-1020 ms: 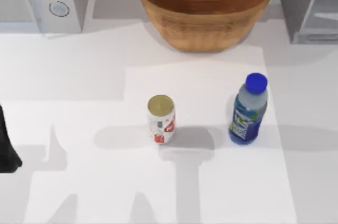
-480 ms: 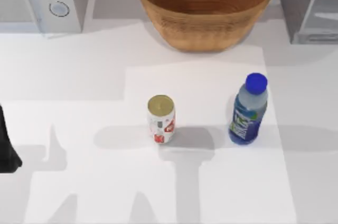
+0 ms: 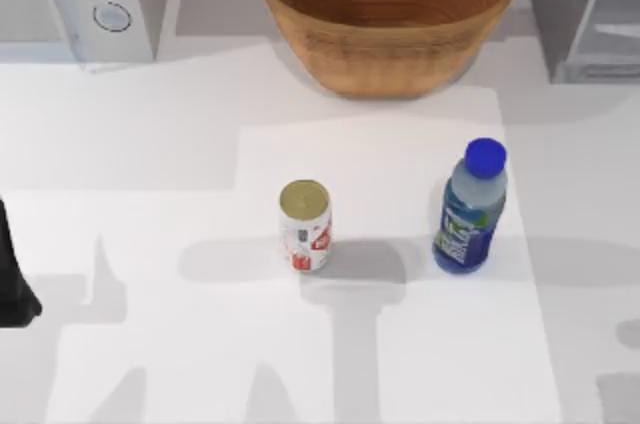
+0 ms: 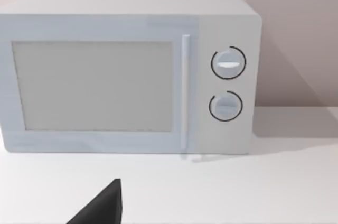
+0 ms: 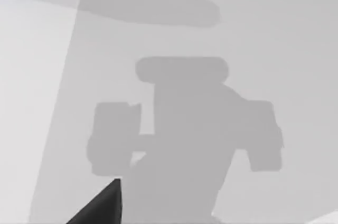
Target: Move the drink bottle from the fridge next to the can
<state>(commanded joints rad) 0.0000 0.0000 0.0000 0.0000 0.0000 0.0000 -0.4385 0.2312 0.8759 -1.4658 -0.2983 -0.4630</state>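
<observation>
White table: drink bottle upright, right of can, apart.

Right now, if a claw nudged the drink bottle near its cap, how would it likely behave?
The drink bottle stands upright, tall and narrow, so a high push would probably tip it. Once down, its round body might roll. Its smooth clear plastic could be slippery.

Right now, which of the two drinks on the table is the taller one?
The bottle, clear plastic with a blue cap, standing toward the table's right. The can to its left is shorter, white with red markings and a gold top.
</observation>
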